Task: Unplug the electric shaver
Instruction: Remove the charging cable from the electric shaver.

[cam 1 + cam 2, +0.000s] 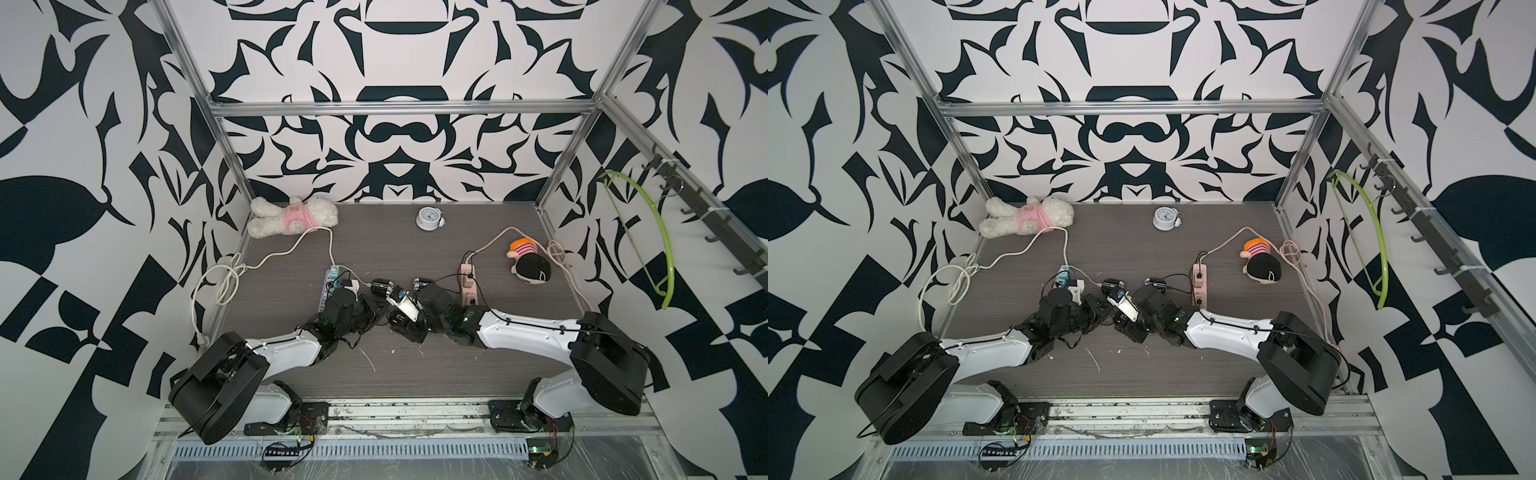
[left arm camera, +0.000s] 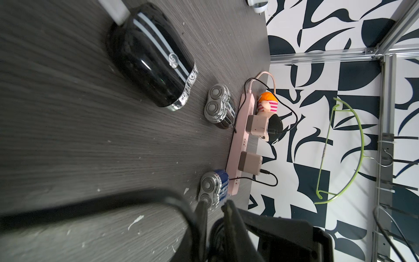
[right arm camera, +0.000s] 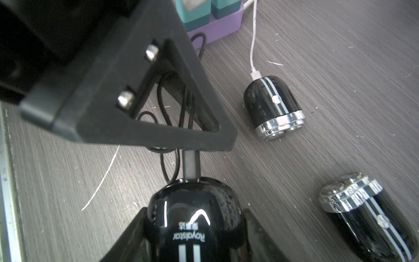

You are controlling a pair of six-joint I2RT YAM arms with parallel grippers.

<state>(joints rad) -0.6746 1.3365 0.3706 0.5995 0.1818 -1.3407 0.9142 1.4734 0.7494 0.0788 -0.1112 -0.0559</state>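
Observation:
The electric shaver [image 3: 195, 204], glossy black with white stripes, sits between the fingers of my right gripper [image 3: 195, 213], which is shut on its body just above the table. A black plug [image 3: 191, 166] is seated in the shaver's rounded end, and its black cable [image 3: 162, 172] loops away beneath my left arm. In the right wrist view, my left gripper's fingers [image 3: 127, 95] stand over the cable end of that plug. In the left wrist view my left gripper [image 2: 215, 205] shows its fingertips almost together with a dark shape between them. In both top views the two grippers meet mid-table, and the shaver is hidden.
A black shaver on a white cable [image 3: 274, 106] and another black shaver [image 3: 362, 215] lie close by. A blue shaver [image 2: 215, 186] lies by the pink power strip [image 1: 468, 286]. A purple strip [image 1: 324, 297] is left of centre. Two plush toys [image 1: 291, 216] [image 1: 530, 262] and a clock [image 1: 428, 217] sit farther back.

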